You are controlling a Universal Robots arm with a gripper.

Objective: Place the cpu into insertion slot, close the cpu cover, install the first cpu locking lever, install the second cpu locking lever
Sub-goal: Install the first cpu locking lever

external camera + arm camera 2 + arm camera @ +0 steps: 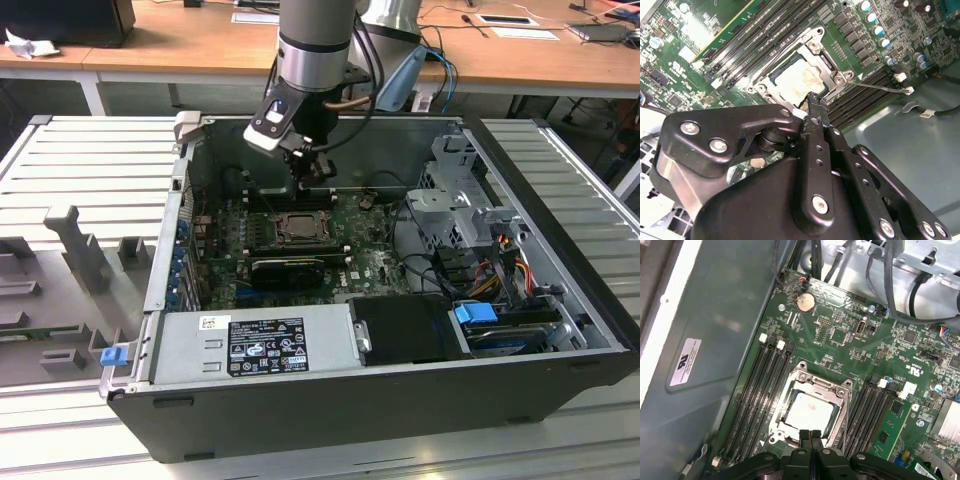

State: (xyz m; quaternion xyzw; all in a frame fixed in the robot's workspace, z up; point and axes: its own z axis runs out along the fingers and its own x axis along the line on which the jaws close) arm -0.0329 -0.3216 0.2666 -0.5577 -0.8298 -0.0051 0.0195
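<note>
The cpu [807, 412] lies flat in the insertion slot [297, 228], its silvery top showing through the window of the cpu cover [837, 390]. The cover lies down over the chip in both wrist views; the cpu [797, 82] sits inside the frame of the cpu cover [822, 57]. A thin metal locking lever [880, 87] sticks out sideways from the socket's corner. My gripper [810, 433] is shut with nothing between its fingers, tips together just above the socket's edge. In the second wrist view the gripper [812, 97] hovers at the frame's rim. The gripper [305, 172] hangs inside the case.
Black memory slots [762, 390] flank the socket on both sides. A black graphics card [288, 268] lies in front of the socket, a power supply [255, 345] along the case front, and a drive cage [465, 205] with cables on the exterior view's right. The case wall [705, 340] stands close by.
</note>
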